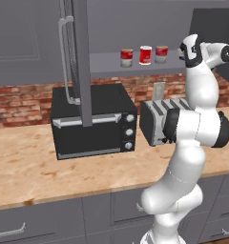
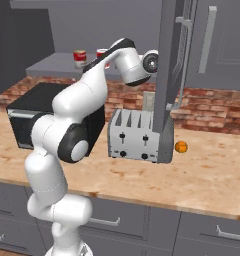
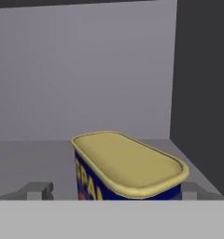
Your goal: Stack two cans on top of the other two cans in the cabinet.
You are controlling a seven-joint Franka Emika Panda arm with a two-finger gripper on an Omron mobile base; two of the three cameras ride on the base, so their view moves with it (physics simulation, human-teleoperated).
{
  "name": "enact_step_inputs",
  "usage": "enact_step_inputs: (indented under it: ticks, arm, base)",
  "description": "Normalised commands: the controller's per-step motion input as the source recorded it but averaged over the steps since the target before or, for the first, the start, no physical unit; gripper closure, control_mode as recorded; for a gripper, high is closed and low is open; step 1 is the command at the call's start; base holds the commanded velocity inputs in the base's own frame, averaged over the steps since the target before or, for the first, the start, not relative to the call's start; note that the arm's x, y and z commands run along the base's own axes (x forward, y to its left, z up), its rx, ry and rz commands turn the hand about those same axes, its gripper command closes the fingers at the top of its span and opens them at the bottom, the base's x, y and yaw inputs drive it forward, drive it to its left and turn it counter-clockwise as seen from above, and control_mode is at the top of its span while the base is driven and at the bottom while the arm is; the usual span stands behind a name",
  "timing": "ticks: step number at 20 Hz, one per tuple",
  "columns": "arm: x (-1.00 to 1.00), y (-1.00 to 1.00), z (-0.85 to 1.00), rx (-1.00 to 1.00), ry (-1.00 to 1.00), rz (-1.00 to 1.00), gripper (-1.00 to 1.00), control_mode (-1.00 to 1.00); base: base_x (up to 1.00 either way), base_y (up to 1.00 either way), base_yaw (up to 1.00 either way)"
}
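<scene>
Looking along the hand, I am seeing the dark-blue can (image 3: 128, 170) sitting right in front of the gripper (image 3: 116, 191), its flat yellow top tilted toward me and its blue side with yellow lettering facing the camera. One finger tip (image 3: 39, 190) is standing off to each side of the can, so the hand is spread wide around it; I cannot tell whether the tips are touching its sides. The can is resting on the grey shelf (image 3: 34, 158) of the cabinet, near the shelf's right end where the dark side wall (image 3: 202, 84) is rising.

From the left base view, I am watching the arm reaching up to the right end of that shelf (image 1: 104, 64). Farther along the shelf, three red-and-white cans (image 1: 145, 55) are standing upright in a row, each apart from the next. The tall cabinet door (image 1: 80, 57) is hanging open over the black toaster oven (image 1: 92, 121), and the silver toaster (image 2: 137, 135) is sitting on the counter (image 2: 207, 175) with a small orange ball (image 2: 181, 146) just beside it.
</scene>
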Motion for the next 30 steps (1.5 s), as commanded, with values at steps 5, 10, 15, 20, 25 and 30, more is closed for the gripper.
enact_step_inputs:
  ticks: [5, 10, 15, 20, 25, 30]
  arm:
    - [0.00, 0.00, 0.00, 0.00, 0.00, 0.00, 1.00, -1.00]
    - [0.00, 0.00, 0.00, 0.00, 0.00, 0.00, 1.00, -1.00]
    - [0.00, 0.00, 0.00, 0.00, 0.00, 0.00, 1.00, -1.00]
    - [0.00, 0.00, 0.00, 0.00, 0.00, 0.00, 1.00, -1.00]
    - [-0.11, 0.05, 0.00, 0.00, 0.00, 0.00, 1.00, -1.00]
    - [-0.25, 0.52, 0.03, -0.02, -0.01, 0.00, 1.00, -1.00]
  base:
    - [0.00, 0.00, 0.00]
    - [0.00, 0.00, 0.00]
    - [0.00, 0.00, 0.00]
    - [0.00, 0.00, 0.00]
    - [0.00, 0.00, 0.00]
    - [0.00, 0.00, 0.00]
